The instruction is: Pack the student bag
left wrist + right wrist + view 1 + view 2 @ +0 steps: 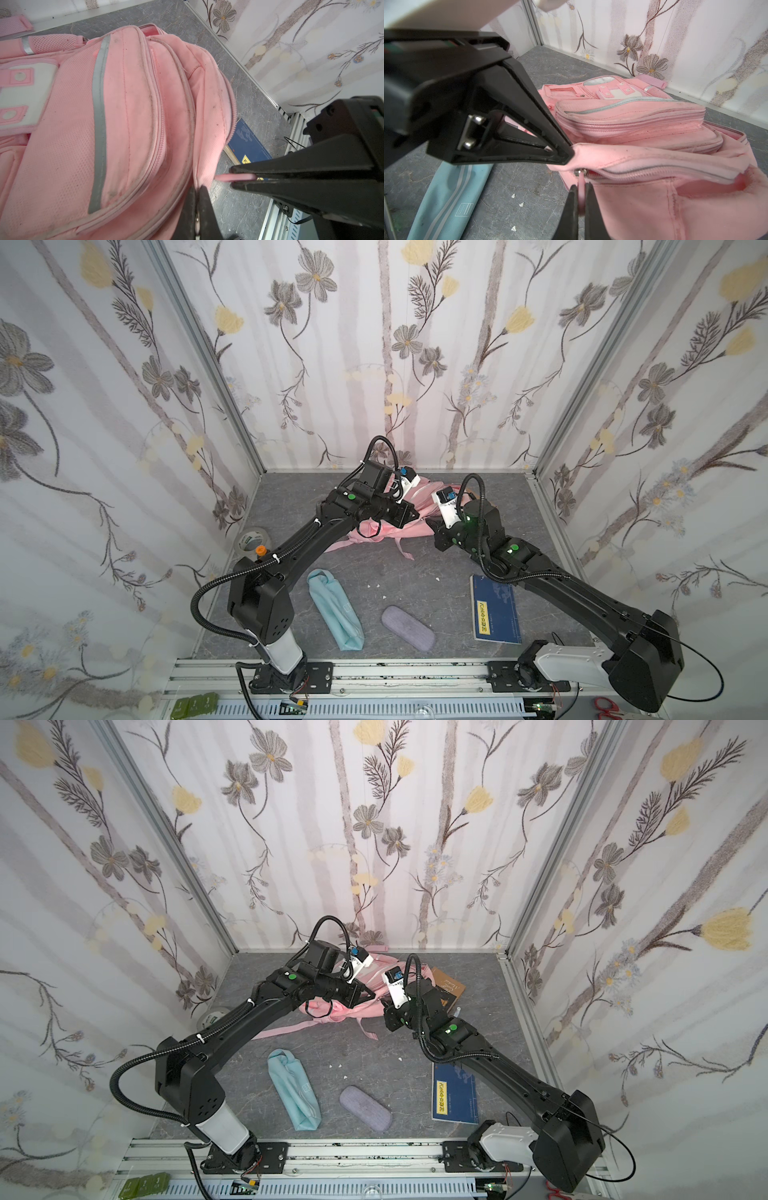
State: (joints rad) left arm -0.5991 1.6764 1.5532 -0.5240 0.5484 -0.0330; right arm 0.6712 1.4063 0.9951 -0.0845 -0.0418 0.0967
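Right wrist view: right gripper [579,199] clamped on the pink zipper pull [581,181]; left gripper [565,155] pinched shut on fabric of the student bag [643,128], just beside the slider [579,171]. Likely risk: the thin tab slips free, or the fabric escapes and the whole bag drags instead of the zip running. Condition of student bag: soft, grubby pink, grey trim, white patches; lies flat at the rear of the table [529,182], near the back wall.

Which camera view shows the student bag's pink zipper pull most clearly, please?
The right wrist view: the zipper pull joins its metal slider, pinched in the right gripper. The left wrist view shows only its end poking from those shut jaws. In both top views the arms hide it.
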